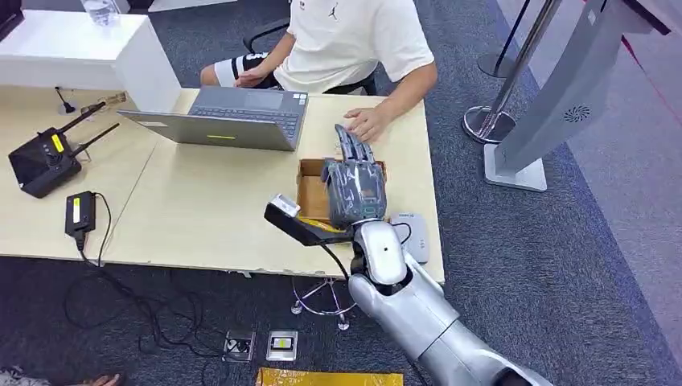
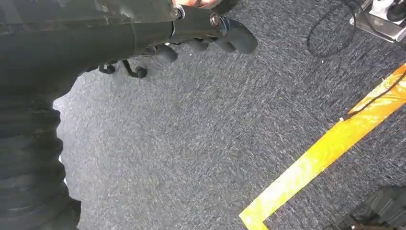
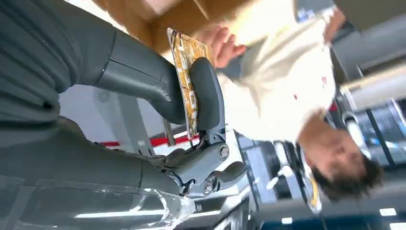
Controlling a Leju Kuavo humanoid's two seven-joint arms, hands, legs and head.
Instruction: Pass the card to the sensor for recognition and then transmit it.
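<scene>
One thin flat yellow printed card (image 3: 184, 76) | pinched edge-on between right hand (image 1: 354, 189) smooth grey thumb and dark fingers (image 3: 206, 96) | above brown cardboard box (image 1: 310, 189) on pale wood surface (image 1: 201, 209) | left hand (image 2: 210, 28) fingers extended, holding nothing

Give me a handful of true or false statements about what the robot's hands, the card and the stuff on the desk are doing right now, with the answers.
1. The right hand pinches a yellow patterned card. True.
2. The grey laptop on the beige wooden desk is closed flat. False: its lid stands open.
3. The right hand hovers above the open brown cardboard box. True.
4. The left hand rests on the desk. False: it hangs over grey carpet.
5. A person in a cream T-shirt sits behind the desk. True.
</scene>
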